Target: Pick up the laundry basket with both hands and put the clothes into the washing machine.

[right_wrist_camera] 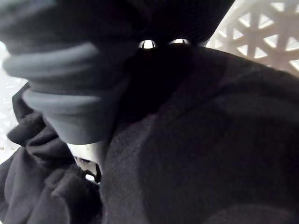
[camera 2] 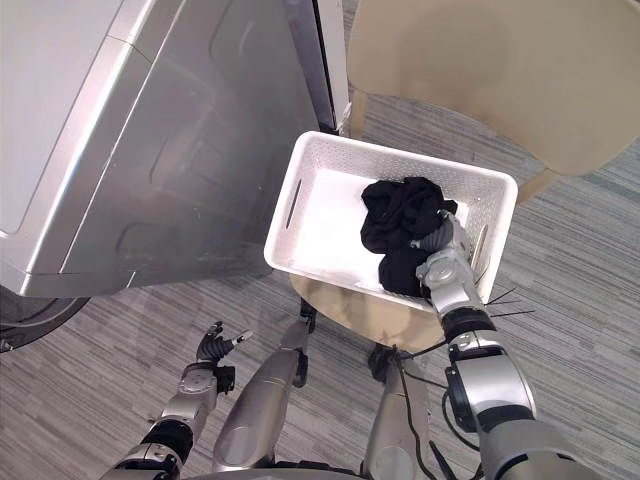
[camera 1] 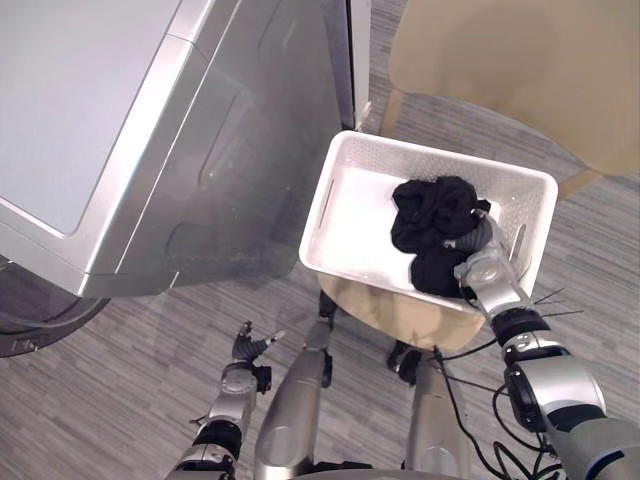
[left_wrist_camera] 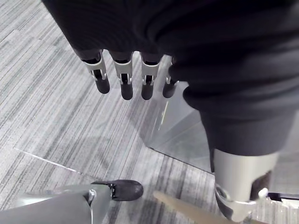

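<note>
Black crumpled clothes (camera 1: 435, 215) fill the white lattice plastic basket's (camera 1: 362, 225) near right corner. The right hand (camera 1: 485, 270) is buried there; I cannot tell its grip. Best gather deeply before lifting. The left hand (camera 1: 245, 348) hangs, fingers relaxed.

Both eye views look steeply down from the head, sharing the washing machine (camera 1: 150, 130), basket (camera 1: 350, 220) and floor (camera 1: 120, 370) from slightly offset spots. The left wrist view faces the floor past the left hand (left_wrist_camera: 122, 80). The right wrist view sits close against black clothes (right_wrist_camera: 210, 140) in the basket.

Black clothes (camera 1: 432, 212), white lattice basket (camera 1: 358, 225), silver washer (camera 1: 230, 130)
</note>
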You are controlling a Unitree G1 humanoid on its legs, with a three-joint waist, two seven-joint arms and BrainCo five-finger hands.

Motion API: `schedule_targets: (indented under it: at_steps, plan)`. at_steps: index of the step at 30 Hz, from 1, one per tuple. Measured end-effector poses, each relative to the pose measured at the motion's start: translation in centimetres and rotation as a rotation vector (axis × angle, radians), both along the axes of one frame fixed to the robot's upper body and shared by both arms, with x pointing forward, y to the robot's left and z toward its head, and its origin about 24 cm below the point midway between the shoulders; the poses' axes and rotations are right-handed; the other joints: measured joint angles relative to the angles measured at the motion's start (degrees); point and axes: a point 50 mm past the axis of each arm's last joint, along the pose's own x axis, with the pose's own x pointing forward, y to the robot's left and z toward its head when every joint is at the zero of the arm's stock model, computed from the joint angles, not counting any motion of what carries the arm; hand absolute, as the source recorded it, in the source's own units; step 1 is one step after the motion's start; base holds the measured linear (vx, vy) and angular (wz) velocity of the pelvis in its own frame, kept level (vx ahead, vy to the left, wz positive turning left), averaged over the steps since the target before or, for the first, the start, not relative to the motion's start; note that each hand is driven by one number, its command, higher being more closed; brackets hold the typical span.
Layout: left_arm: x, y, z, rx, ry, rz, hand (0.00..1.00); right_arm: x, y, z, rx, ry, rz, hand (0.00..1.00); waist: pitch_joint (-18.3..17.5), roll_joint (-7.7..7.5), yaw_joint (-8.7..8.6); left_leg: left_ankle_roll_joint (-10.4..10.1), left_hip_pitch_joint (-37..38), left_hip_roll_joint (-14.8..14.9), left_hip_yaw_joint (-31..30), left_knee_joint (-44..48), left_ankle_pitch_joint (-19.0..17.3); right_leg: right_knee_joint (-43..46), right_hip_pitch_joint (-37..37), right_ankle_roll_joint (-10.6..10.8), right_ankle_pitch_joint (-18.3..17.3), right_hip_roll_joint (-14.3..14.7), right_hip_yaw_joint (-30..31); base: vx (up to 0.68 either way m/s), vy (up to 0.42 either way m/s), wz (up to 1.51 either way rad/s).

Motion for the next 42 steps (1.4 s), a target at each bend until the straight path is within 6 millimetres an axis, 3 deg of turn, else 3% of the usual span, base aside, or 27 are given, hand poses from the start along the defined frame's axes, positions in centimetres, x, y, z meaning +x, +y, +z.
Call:
schedule_targets:
  at_steps: [7, 10, 13, 17, 24, 30, 32, 34, 35, 36, 38, 39, 40, 41, 42]
  plan:
    - [-0.3, -0.1, -0.3, -0.003, 0.014, 0.001, 0.0, -1.5, 2.9, 1.0, 0.176, -0.175, 0.086, 1.0, 0.96, -0.65, -0.14, 0.1, 4.98, 0.43, 0.29, -1.45, -0.24, -2.19, 5.02, 0.05, -0.08, 0.85, 0.17, 0.01, -0.046, -0.02]
    - [-1.3, 0.3, -0.8, 0.001, 0.041, 0.009, 0.0, -3.2, 3.9, 0.4, 0.36, -0.257, 0.078, 1.0, 0.91, -1.21, -0.34, 0.09, 8.82, 0.82, 0.48, -3.17, -0.24, -3.88, 8.62, 0.21, 0.0, 1.56, 0.29, 0.0, -0.036, -0.07]
    - [-3.3, 1.0, -2.0, 0.01, 0.115, 0.025, 0.0, -4.7, 5.1, 0.0, 0.524, -0.316, 0.088, 1.0, 0.14, -2.34, -1.65, -0.02, 11.61, 1.44, 0.27, -4.86, -0.34, -6.53, 11.38, 0.83, 0.45, 2.95, 0.6, 0.03, -0.042, -0.11]
    - [-6.3, 2.1, -3.6, 0.017, 0.235, 0.062, 0.0, -6.9, 5.9, -0.7, 0.707, -0.372, 0.094, 1.0, -3.73, -4.45, -1.66, -0.16, 15.4, 2.2, 0.88, -4.97, -1.47, -11.53, 16.85, 1.21, 1.86, 4.65, 0.88, 0.1, -0.045, -0.12]
    - [-10.9, 3.9, -5.3, -0.001, 0.365, 0.166, 0.0, -9.3, 6.0, 0.7, 0.802, -0.48, 0.21, 1.0, -12.12, -4.93, -1.71, -0.03, 22.39, 2.03, 2.14, -4.98, -3.26, -22.02, 27.18, 2.54, 6.08, 6.92, 2.82, 0.09, -0.009, -0.19]
    - [-13.8, 5.0, -5.9, 0.0, 0.44, 0.229, 0.0, -9.3, 8.3, 1.7, 0.821, -0.487, 0.368, 1.0, -13.46, -5.39, -1.44, 0.1, 23.0, 3.84, 8.35, -4.25, -5.41, -25.2, 25.36, 2.11, 10.69, 8.99, 10.05, -0.09, 0.025, -0.66]
    - [-13.5, 5.2, -5.8, -0.008, 0.422, 0.247, 0.0, -9.3, 8.9, 1.8, 0.82, -0.478, 0.393, 1.0, -13.37, -4.98, -1.47, 1.74, 19.19, 5.19, 9.62, 2.18, -7.46, -23.37, 23.41, 3.12, 11.21, 9.03, 12.19, -0.16, 0.019, -0.29]
    - [-13.2, 5.6, -5.5, -0.006, 0.395, 0.27, 0.0, -9.5, 9.1, 1.7, 0.821, -0.472, 0.402, 1.0, -13.21, -4.8, -1.75, 2.2, 17.33, 5.76, 8.58, 5.5, -7.78, -8.25, 21.02, 3.06, 4.11, 8.72, 14.36, -0.12, -0.023, 0.22]
    - [-13.2, 5.6, -5.5, -0.006, 0.395, 0.27, 0.0, -9.5, 9.1, 1.7, 0.821, -0.472, 0.402, 1.0, -13.21, -4.8, -1.75, 2.2, 17.33, 5.76, 8.58, 5.5, -7.78, -8.25, 21.02, 3.06, 4.11, 8.72, 14.36, -0.14, -0.085, 0.68]
    - [-12.3, 6.0, -4.9, 0.002, 0.347, 0.278, 0.0, -9.4, 9.4, 1.9, 0.794, -0.474, 0.417, 1.0, -13.49, -5.26, -0.93, 2.1, 15.92, 5.6, 6.17, 7.82, -7.7, 6.01, 22.53, 6.15, -1.59, 8.94, 17.88, -0.18, -0.172, 0.58]
    - [-11.5, 5.7, -4.4, 0.004, 0.303, 0.269, 0.0, -9.5, 10.3, 2.7, 0.759, -0.489, 0.461, 1.0, -13.98, -6.05, 0.44, 1.38, 12.64, 4.93, 4.62, 10.49, -7.22, 6.62, 25.07, 6.3, -4.94, 9.09, 20.93, -0.32, -0.288, 0.56]
    - [-10.7, 5.2, -4.0, -0.012, 0.256, 0.263, 0.0, -9.3, 10.8, 3.4, 0.729, -0.51, 0.492, 1.0, -14.05, -5.83, 0.94, 0.17, 9.85, 4.96, 3.41, 11.16, -6.16, 1.62, 26.3, 4.09, -9.22, 10.33, 21.33, -0.34, -0.284, 0.31]
    - [-10.3, 4.8, -3.8, -0.025, 0.232, 0.265, 0.0, -9.1, 10.7, 3.7, 0.719, -0.52, 0.494, 1.0, -14.04, -5.43, 1.4, 0.1, 8.76, 5.17, 3.07, 10.81, -5.02, -0.53, 26.68, 2.68, -10.73, 11.06, 20.62, -0.4, -0.257, 0.28]
    - [-9.3, 3.2, -3.5, -0.063, 0.19, 0.244, 0.0, -8.9, 10.4, 4.0, 0.694, -0.53, 0.486, 1.0, -14.05, -3.48, 1.68, 0.03, 7.27, 6.28, 1.3, 8.82, -2.37, -4.02, 26.84, 0.3, -12.57, 13.06, 19.11, -0.41, -0.231, 0.56]
    - [-8.4, 1.4, -3.1, -0.091, 0.159, 0.18, 0.0, -8.7, 9.5, 3.8, 0.645, -0.522, 0.462, 1.0, -13.7, -0.27, 1.28, 0.18, 6.78, 8.25, -1.85, 6.06, -1.84, -5.23, 27.06, -0.97, -11.21, 15.9, 16.53, -0.41, -0.213, 0.73]
